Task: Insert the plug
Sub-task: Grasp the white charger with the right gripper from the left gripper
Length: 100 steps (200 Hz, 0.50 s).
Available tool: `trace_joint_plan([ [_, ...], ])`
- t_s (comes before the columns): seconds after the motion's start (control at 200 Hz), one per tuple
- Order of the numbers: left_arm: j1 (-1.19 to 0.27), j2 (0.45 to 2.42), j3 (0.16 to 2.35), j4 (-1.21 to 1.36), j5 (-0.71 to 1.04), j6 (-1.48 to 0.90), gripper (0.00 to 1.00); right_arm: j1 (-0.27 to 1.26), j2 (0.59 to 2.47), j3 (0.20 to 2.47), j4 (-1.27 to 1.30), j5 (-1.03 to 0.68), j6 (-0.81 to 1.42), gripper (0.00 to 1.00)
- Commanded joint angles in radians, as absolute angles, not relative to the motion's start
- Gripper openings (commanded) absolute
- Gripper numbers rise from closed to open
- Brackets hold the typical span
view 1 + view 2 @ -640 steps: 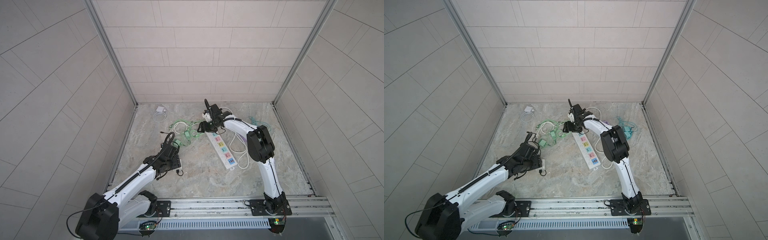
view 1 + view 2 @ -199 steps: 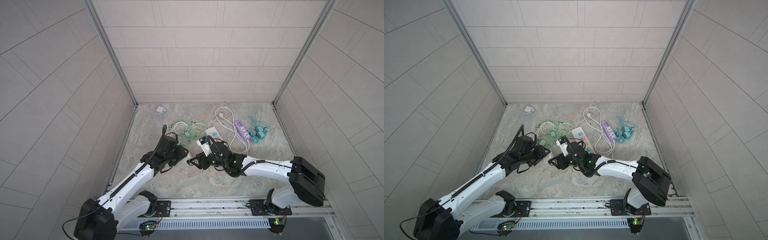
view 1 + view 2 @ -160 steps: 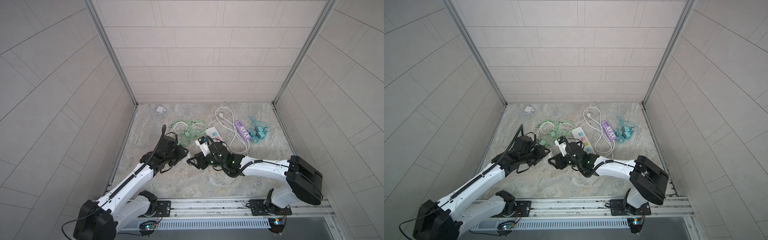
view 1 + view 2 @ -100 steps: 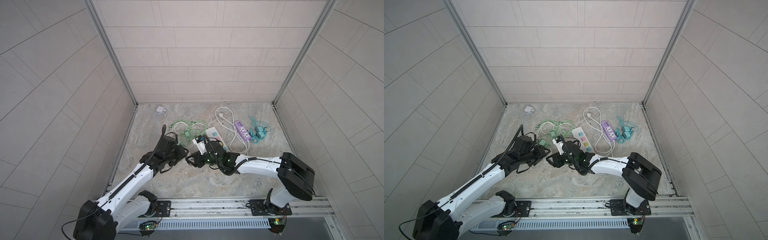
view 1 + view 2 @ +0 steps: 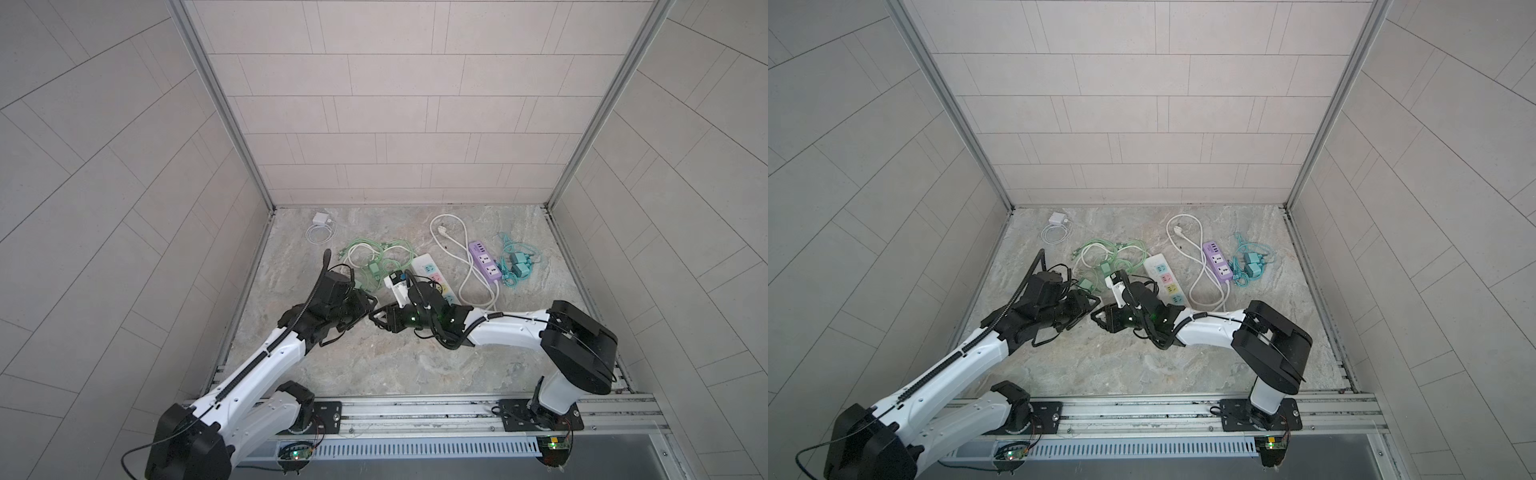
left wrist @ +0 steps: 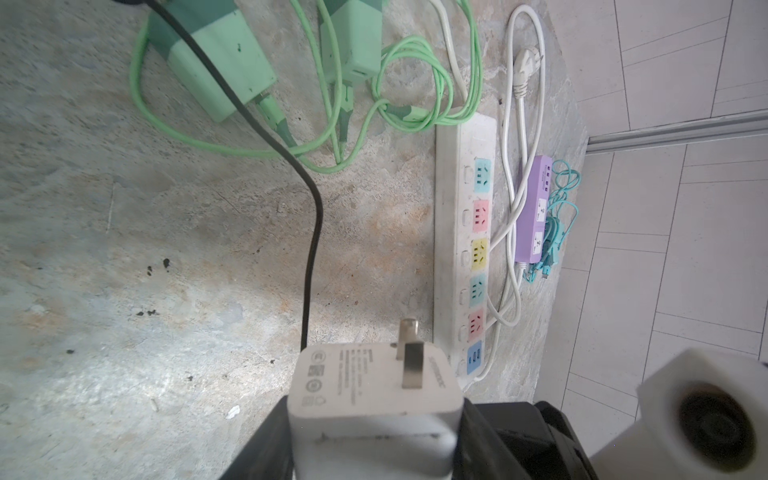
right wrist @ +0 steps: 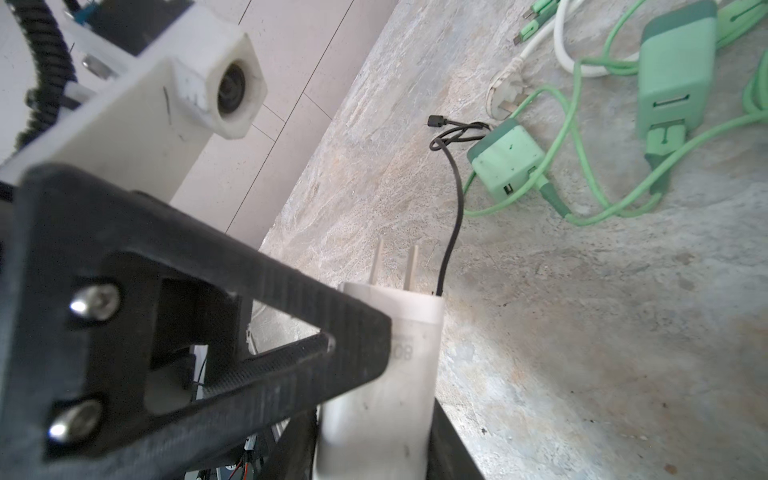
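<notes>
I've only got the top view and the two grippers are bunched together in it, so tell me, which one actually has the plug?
Observer: The left wrist view shows the white charger clamped in the left gripper, with its prongs pointing away from the jaws.
Operator: Is the right gripper on it too?
Observer: Yes. In the right wrist view, the right gripper has its own jaws on either side of the same charger.
Operator: Is any socket free on the strip?
Observer: In the left wrist view, every coloured socket on the white power strip is empty.
</notes>
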State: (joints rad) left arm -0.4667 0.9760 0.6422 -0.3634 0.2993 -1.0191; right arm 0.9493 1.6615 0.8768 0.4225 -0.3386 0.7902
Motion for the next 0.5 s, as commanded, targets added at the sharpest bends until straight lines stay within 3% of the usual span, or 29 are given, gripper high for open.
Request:
trace_joint_plan([
  [0.0, -0.472, 0.953, 0.640, -0.335, 0.319, -0.977, 0.46, 0.958, 1.662, 0.896, 0.462, -0.363, 0.774, 0.31],
  [0.13, -0.473, 0.939, 0.666, -0.404, 0.265, -0.886, 0.67, 0.943, 1.632, 0.926, 0.313, -0.358, 0.692, 0.29],
  [0.345, -0.473, 0.916, 0.710, -0.428, 0.210, -0.666, 0.86, 0.895, 1.577, 1.011, -0.022, -0.345, 0.526, 0.28],
  [0.38, -0.472, 0.913, 0.718, -0.424, 0.205, -0.628, 0.99, 0.884, 1.573, 1.028, -0.074, -0.346, 0.508, 0.28],
  [0.495, -0.474, 0.917, 0.727, -0.400, 0.186, -0.506, 1.00, 0.842, 1.570, 1.077, -0.230, -0.361, 0.449, 0.28],
])
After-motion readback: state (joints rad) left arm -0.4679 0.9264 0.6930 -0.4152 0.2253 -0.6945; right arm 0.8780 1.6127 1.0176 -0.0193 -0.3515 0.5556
